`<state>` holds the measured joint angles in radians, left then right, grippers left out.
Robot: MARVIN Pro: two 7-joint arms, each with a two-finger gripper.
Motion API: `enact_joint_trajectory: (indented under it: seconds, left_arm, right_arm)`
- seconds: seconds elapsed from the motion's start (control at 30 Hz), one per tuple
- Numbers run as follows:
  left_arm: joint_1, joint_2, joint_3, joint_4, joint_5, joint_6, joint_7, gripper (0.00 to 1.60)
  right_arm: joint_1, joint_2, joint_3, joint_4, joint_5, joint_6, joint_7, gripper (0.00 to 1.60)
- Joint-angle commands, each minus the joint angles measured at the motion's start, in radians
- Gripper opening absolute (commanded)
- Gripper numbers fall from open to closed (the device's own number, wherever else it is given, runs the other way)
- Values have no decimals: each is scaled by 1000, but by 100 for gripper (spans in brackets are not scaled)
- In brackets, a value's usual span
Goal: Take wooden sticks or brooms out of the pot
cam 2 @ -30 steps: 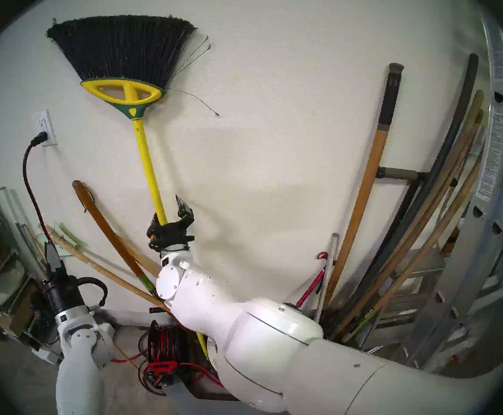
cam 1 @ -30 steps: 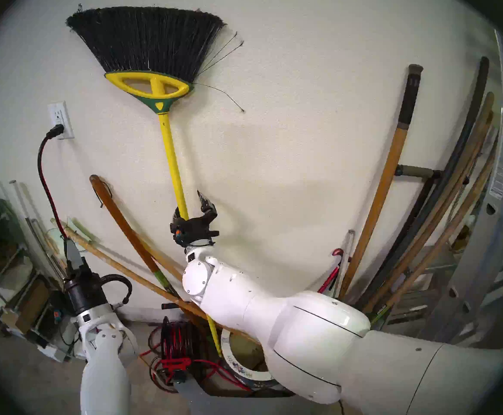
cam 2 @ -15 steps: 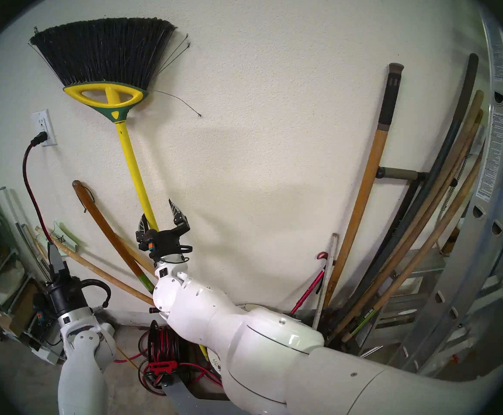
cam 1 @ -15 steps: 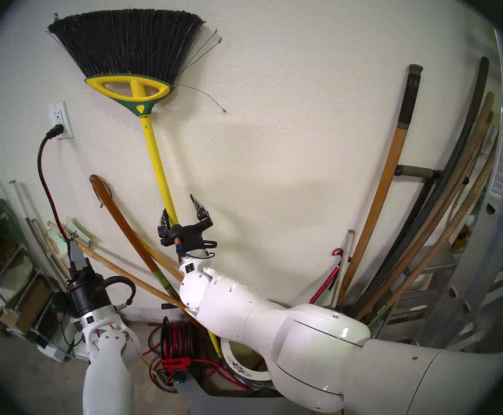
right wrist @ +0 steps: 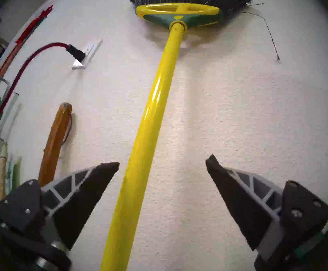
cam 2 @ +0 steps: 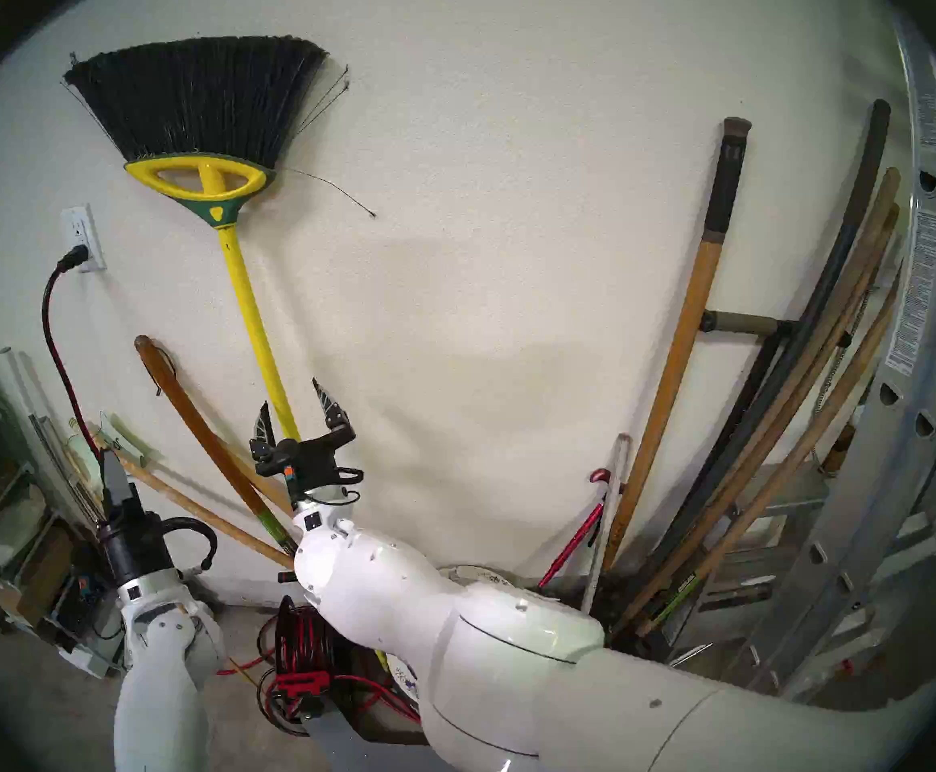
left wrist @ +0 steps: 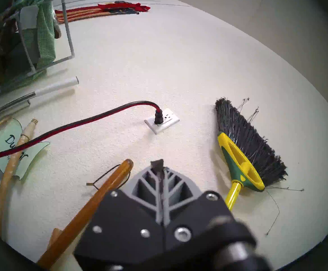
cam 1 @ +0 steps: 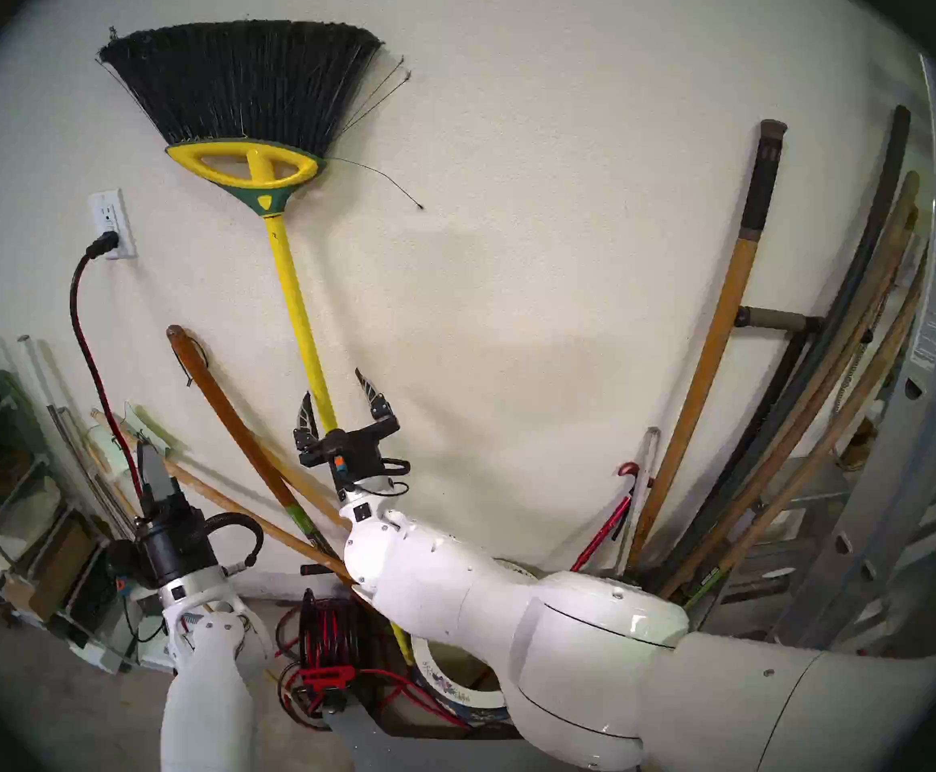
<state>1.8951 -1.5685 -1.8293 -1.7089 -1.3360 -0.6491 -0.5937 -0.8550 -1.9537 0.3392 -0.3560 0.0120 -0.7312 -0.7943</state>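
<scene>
Broom (cam 1: 301, 314) leans on the wall, foot beside the pot (cam 1: 457, 693); right gripper (cam 1: 337, 395) gapes wide around its pole, gripping nothing; left gripper (cam 1: 152, 464) is pinched closed, empty.

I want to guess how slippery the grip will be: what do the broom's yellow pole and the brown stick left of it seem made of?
Yellow pole: glossy, smooth, with bright highlight streaks; looks like painted or coated metal, possibly plastic. Brown stick: amber and shiny with a rounded end; looks like varnished wood.
</scene>
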Motion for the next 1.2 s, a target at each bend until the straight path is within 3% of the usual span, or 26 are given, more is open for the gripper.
enact_joint_trajectory:
  seconds: [0.0,0.13,0.77,1.03,1.1,1.17]
  left_arm:
    - [-12,3,5,7,5,2,8,0]
    - [-19,3,11,15,9,-1,12,0]
    - [-50,8,27,43,26,-8,25,0]
    - [-59,8,32,46,33,-13,27,0]
    - [-73,13,28,77,67,-57,-4,0]
    - [-76,14,28,85,77,-67,-11,0]
  right_arm:
    - [-46,41,-22,-58,22,-70,27,160]
    - [-56,59,-12,-86,24,-92,39,160]
    - [-87,146,6,-188,36,-47,-11,160]
    - [-111,210,23,-304,29,-32,-66,160]
    - [-117,227,32,-340,10,-78,-115,160]
    - [-123,243,33,-372,4,-76,-125,160]
